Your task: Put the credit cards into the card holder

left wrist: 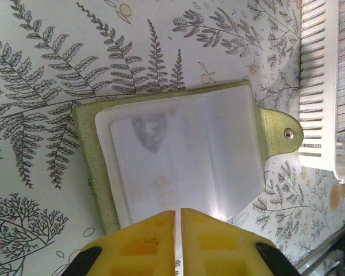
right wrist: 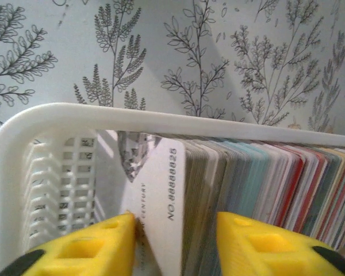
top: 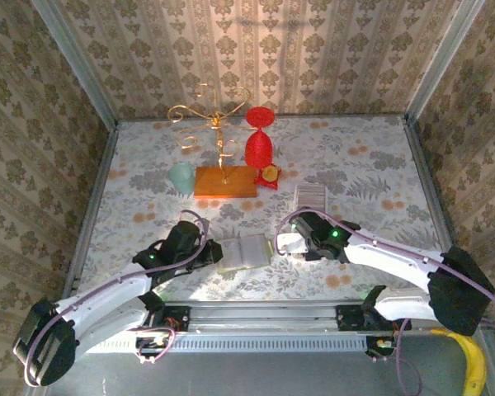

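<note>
The left hand (left wrist: 178, 241) is clenching its yellow fingers (left wrist: 138, 244) on the near edge of the clear sleeve (left wrist: 184, 155) of a flat olive-green card holder (left wrist: 92, 155), which is lying on the fern-patterned counter (left wrist: 40, 69). The right hand (right wrist: 175, 241) is standing half open astride the front thin plastic credit cards (right wrist: 161, 195). A whitish-grey one is foremost, and all are standing upright in a white slotted plastic basket (right wrist: 63, 115) just beside the holder. The hand is not squeezing them.

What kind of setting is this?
Probably a staged robot test cell: metal frame lined with patterned wallpaper, left arm and right arm bolted at the table edge, props like a gold wire stand and red ornament.
</note>
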`<state>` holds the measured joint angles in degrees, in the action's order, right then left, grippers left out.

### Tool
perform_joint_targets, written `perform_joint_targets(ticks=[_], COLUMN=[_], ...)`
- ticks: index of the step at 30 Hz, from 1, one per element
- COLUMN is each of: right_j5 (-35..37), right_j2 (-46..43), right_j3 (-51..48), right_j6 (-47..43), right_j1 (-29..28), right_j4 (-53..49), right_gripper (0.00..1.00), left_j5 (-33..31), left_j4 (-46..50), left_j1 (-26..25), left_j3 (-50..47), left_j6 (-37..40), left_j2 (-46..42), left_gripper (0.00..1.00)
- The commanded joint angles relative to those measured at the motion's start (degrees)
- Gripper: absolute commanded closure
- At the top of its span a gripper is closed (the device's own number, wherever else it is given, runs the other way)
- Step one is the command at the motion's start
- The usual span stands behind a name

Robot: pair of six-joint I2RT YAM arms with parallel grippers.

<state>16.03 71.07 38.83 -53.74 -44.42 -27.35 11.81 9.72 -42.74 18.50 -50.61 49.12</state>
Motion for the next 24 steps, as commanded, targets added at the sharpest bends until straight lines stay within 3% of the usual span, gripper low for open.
perform_joint_targets(ticks=[1, 24], right_j5=[1.25, 3.45], right_j2=[-0.95, -4.18], right_j3=[-0.25, -1.37], right_j6=[-0.05, 0.46], right_j1=[-0.22, -0.57], right_j4=[1.22, 1.23], right_gripper=[0.67, 0.74], left_j5=[0.14, -0.33], left_j4=[-0.67, -1.14], left_j1=[-0.43, -1.33], left_j3=[-0.59, -0.46], left_j6=[-0.63, -1.11], left_j2=[-0.25, 0.82], left_gripper=[0.91, 0.97])
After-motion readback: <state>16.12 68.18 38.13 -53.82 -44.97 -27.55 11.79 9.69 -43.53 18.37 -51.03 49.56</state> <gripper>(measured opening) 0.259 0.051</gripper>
